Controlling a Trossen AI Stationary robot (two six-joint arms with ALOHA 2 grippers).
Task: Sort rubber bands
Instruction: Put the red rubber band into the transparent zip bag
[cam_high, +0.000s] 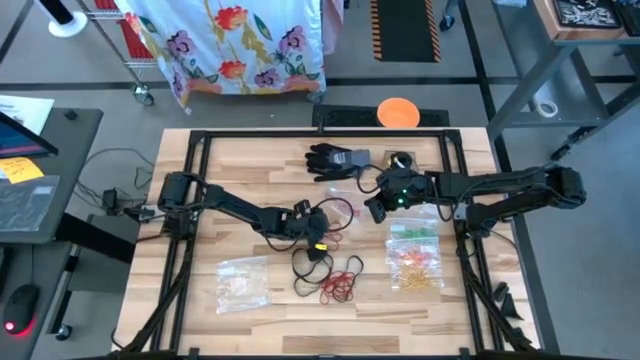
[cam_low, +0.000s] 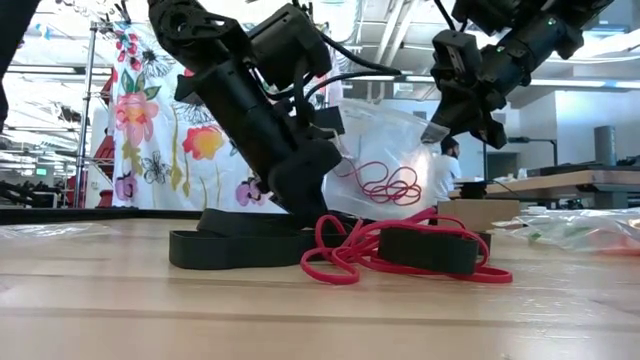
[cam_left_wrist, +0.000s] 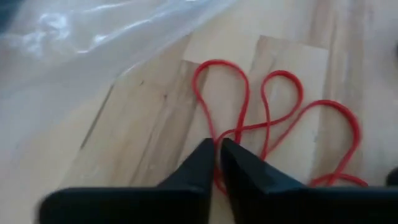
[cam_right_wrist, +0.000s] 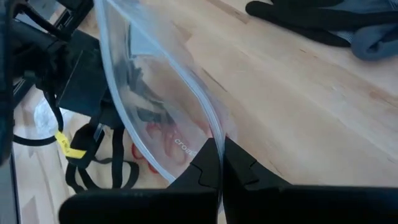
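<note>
Red rubber band (cam_left_wrist: 249, 118) pinched by left gripper (cam_left_wrist: 217, 152).

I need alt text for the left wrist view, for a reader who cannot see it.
The left claw, closed, pinches a red rubber band that lies in loops on the wooden table. A clear plastic bag fills the area beyond.

Left gripper (cam_high: 318, 243) fingertips lost among red rubber bands (cam_high: 338, 290) from above, red loop (cam_left_wrist: 273, 118) cut off at wrist picture's edge, clear bag (cam_left_wrist: 93, 43) blurred, glove (cam_right_wrist: 323, 22) cropped, bagged bands' (cam_high: 415, 262) count unreadable.
</note>
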